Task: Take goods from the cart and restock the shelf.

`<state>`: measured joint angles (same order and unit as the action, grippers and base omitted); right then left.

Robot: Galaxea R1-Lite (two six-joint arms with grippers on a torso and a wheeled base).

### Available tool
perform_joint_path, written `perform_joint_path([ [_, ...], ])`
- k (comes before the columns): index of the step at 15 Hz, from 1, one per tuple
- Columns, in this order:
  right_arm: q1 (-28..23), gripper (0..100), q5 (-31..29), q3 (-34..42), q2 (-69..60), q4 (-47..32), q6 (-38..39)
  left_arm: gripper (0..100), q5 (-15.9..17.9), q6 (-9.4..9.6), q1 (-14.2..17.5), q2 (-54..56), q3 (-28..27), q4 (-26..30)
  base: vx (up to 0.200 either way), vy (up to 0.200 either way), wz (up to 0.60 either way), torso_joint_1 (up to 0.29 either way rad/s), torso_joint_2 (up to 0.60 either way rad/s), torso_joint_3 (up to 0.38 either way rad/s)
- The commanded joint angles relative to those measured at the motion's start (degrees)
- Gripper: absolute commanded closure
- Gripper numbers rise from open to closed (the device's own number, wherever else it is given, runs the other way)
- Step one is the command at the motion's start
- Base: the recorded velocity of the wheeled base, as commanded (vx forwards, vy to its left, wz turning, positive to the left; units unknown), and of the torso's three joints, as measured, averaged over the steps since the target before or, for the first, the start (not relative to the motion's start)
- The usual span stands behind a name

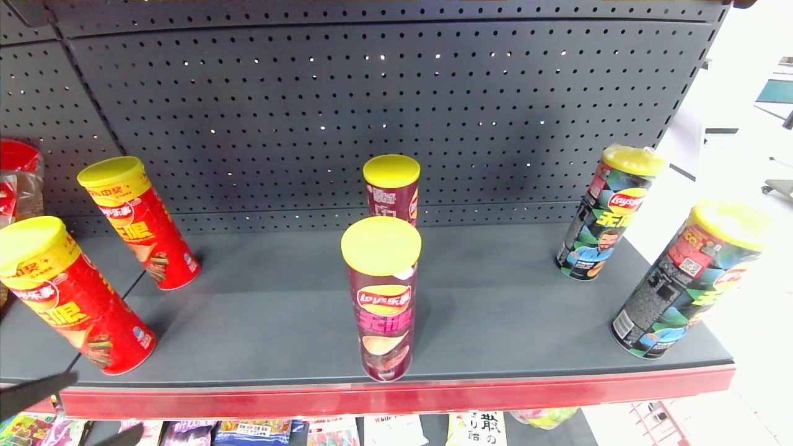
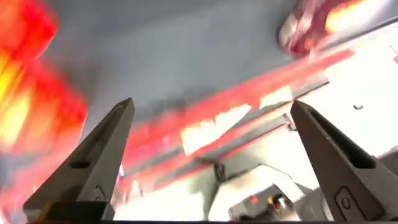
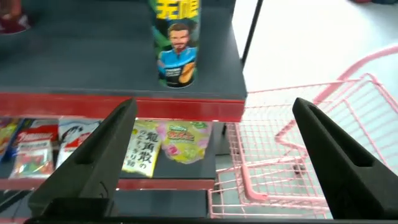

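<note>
Grey metal shelf [image 1: 495, 310] with a red front strip, running across the middle of the head view, pegboard back [image 1: 372, 111] behind it. Got six yellow-lidded chip cans standing upright on it: two red cans [image 1: 139, 223] at the left of the frame, two maroon cans [image 1: 381, 297] dead centre one behind the other, two black-and-green cans [image 1: 610, 214] over at the right, well apart from the maroon pair.

Left gripper [image 2: 211, 109] spread wide open, holding nothing, just a blurry smear of red and grey past it. Can also spot its dark fingertips [image 1: 62, 379] poking into the lower left corner of the head view, down by the red strip.

Right gripper [image 3: 214, 102] gaping wide too, nothing between the fingers. Beyond it, one of the black-and-green cans right near the shelf's front edge, snack packets [image 3: 149, 146] on the lower shelf [image 3: 161, 202], and the pink wire cart [image 3: 298, 155] just beside that.
</note>
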<state>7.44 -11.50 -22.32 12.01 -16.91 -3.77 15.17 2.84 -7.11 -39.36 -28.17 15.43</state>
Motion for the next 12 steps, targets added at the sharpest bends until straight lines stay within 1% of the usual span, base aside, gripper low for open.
perform_joint_path([
  [1, -7.4, 0, 0.2, -0.5, 0.6, -2.4, -0.3, 0, -4.4, -3.10, 7.0, 24.1, -3.7, 22.3, 0.000, 0.000, 0.00, 0.000, 0.00, 0.000],
  [2, -9.5, 0, 0.4, -0.5, 0.1, -4.4, -0.4, 0, -6.1, -3.54, 7.0, 25.8, -3.4, 24.9, 0.000, 0.000, 0.00, 0.000, 0.00, 0.000],
  [3, -10.5, 0, 0.5, 0.2, -1.0, -5.6, -0.5, 0, -7.3, -3.63, 7.1, 27.0, -2.7, 25.9, 0.000, 0.000, 0.00, 0.000, 0.00, 0.000],
  [4, -10.2, 0, 1.0, 1.3, -5.2, -7.7, -1.3, 0, -8.7, -3.28, 7.0, 29.3, -0.8, 25.3, 0.000, 0.000, 0.00, 0.000, 0.00, 0.000],
  [5, -9.7, 0, 2.0, 2.5, -7.9, -9.3, -2.0, 0, -9.1, -3.19, 7.0, 30.6, 0.8, 24.1, 0.000, 0.000, 0.00, 0.000, 0.00, 0.000],
  [7, -9.3, 0, 2.5, 3.2, -8.5, -8.7, -1.3, 0, -9.7, -3.19, 7.1, 35.9, 5.9, 20.0, 0.000, 0.000, 0.00, 0.000, 0.00, 0.000],
  [8, -7.6, 0, 2.9, 5.4, -11.5, -8.8, -1.2, 0, -9.5, -1.61, 7.1, 39.4, 11.2, 17.7, 0.000, 0.000, 0.00, 0.000, 0.00, 0.000],
  [9, -7.3, 0, 3.0, 7.5, -12.0, -8.3, -1.2, 0, -9.3, -1.70, 7.1, 39.4, 11.8, 16.6, 0.000, 0.000, 0.00, 0.000, 0.00, 0.000],
  [10, -7.3, 0, 3.1, 10.7, -11.9, -2.5, -0.7, 0, -8.0, -2.66, 7.1, 39.4, 13.5, 10.9, 0.000, 0.000, 0.00, 0.000, 0.00, 0.000],
  [11, -7.3, 0, 3.1, 13.3, -12.0, 1.7, -0.7, 0, -6.0, -2.58, 7.1, 39.4, 15.3, 7.6, 0.000, 0.000, 0.00, 0.000, 0.00, 0.000],
  [12, -7.3, 0, 3.5, 16.5, -11.9, 8.1, -0.4, 0, -1.8, -2.31, 7.1, 39.4, 19.6, 0.1, 0.000, 0.000, 0.00, 0.000, 0.00, 0.000],
])
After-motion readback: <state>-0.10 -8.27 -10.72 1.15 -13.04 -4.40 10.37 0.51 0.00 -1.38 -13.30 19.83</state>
